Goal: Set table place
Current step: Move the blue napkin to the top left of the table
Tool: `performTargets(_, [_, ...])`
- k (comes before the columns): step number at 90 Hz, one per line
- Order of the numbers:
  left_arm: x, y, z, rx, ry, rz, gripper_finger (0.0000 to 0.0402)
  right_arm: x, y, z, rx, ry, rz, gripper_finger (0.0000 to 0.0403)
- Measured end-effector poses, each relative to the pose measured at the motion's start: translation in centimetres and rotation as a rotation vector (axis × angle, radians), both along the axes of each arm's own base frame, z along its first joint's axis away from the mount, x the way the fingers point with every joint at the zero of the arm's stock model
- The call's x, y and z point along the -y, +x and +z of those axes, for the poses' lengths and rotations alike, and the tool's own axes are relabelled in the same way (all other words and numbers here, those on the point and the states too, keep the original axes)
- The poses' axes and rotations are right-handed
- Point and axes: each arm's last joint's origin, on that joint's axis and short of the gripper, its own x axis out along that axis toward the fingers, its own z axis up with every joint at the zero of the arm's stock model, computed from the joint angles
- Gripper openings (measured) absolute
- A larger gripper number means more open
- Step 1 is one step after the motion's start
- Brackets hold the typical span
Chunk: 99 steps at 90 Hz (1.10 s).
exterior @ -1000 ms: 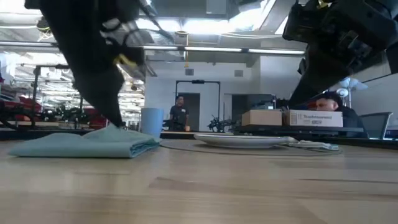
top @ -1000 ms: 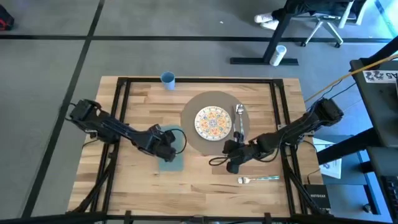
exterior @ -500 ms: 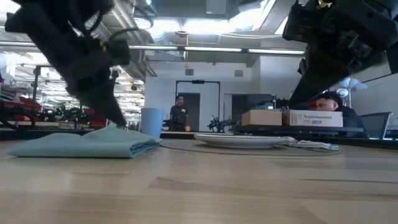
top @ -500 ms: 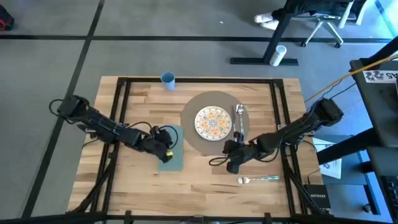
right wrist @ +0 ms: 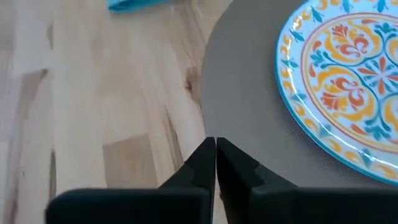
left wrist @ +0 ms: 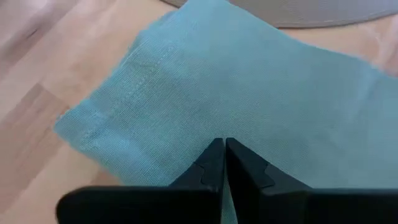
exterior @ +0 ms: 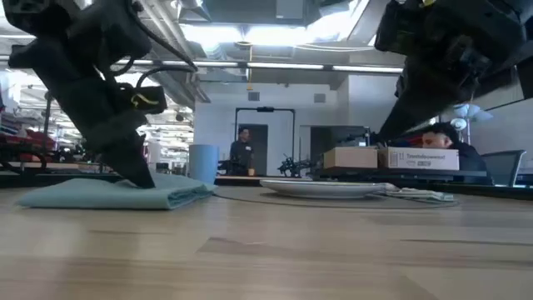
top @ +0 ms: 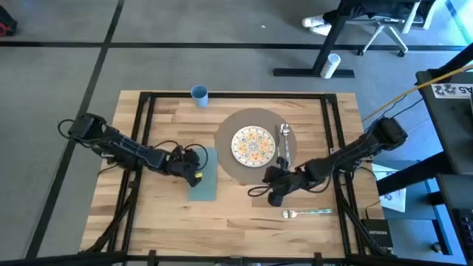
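The round grey-brown place mat [top: 255, 118] lies on the table [top: 244, 222] with a patterned plate [top: 253, 145] on it and a spoon [top: 284, 140] at the plate's right. A folded teal napkin [top: 206, 181] lies flat to the mat's left. My left gripper [top: 194, 174] is shut, its tips down on the napkin near the middle of its width. My right gripper [top: 273, 196] is shut and hangs above the mat's near edge [right wrist: 214, 118], touching nothing. My left gripper sets its shut fingertips [left wrist: 214, 158] on the napkin's top face [left wrist: 236, 93], near the middle of the cloth's width. The fingers slant down from the table's left. The napkin lies flat on the table under them, as the low view [exterior: 100, 193] shows.
A fork [top: 307, 213] lies on the wood near the front right, beside my right gripper. A small blue cup [top: 199, 93] stands at the far edge. Bare wood lies along the table's near edge and front left.
My left gripper has drawn back over the napkin toward the table's left edge, with the arm sinking lower. The napkin has stayed where it was.
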Motion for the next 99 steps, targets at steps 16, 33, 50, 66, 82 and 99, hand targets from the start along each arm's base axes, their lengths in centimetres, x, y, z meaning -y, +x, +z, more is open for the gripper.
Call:
performTargets(16, [-0.8, -0.1, -0.2, -0.007, 0.003, 0.020, 0.0000, 0.7, 0.7, -2.0, -0.067, -0.031, -0.036, 0.0000])
performTargets(33, [-1.2, 0.0, -0.2, -0.012, 0.010, 0.031, 0.0000, 1.6, 1.3, -3.9, -0.136, -0.063, -0.070, 0.0000])
performTargets(50, [-1.7, 0.0, -0.2, -0.018, 0.021, 0.049, 0.0000, 1.7, 1.4, -5.0, -0.177, -0.071, -0.069, 0.0000])
performTargets(66, [-2.2, 0.0, -0.2, -0.023, 0.028, 0.067, 0.0000, 1.5, 1.5, -5.2, -0.185, -0.022, -0.067, 0.0000])
performTargets(82, [-2.5, 0.0, -0.3, -0.027, 0.037, 0.083, 0.0000, 0.7, 1.2, -5.2, -0.190, -0.008, -0.034, 0.0000])
performTargets(99, [-2.5, 0.0, -0.3, -0.031, 0.042, 0.080, 0.0000, -0.2, 0.9, -5.1, -0.185, 0.014, -0.035, 0.0000])
